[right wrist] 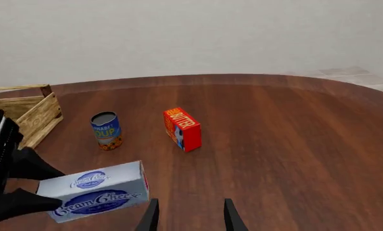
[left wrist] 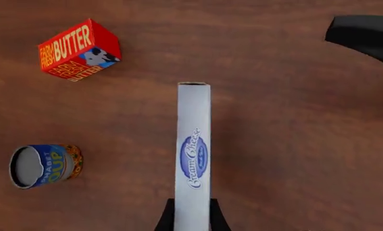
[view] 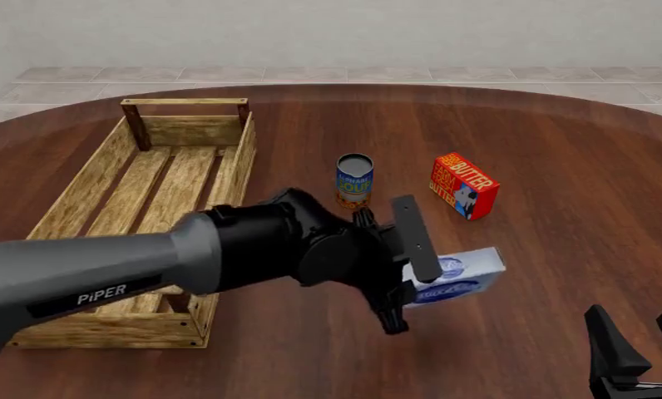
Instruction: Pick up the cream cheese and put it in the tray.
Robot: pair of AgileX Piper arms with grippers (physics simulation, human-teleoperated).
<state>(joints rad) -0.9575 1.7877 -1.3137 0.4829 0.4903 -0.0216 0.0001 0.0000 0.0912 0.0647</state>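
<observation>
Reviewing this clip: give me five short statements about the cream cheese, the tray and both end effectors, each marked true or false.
1. The left end effector grips the cream cheese. True.
2. The cream cheese is inside the tray. False: it is outside, to the tray's right.
3. The right end effector holds the butter box. False: it is open and holds nothing.
4. The soup can stands upright on the table. True.
5. The butter box lies in the tray. False: it sits on the table.

The left arm [view: 98,266] was rendered as a smooth grey tube lettered "PiPER" in white, ending in matte black rounded joints and slim black fingers [view: 414,237].
</observation>
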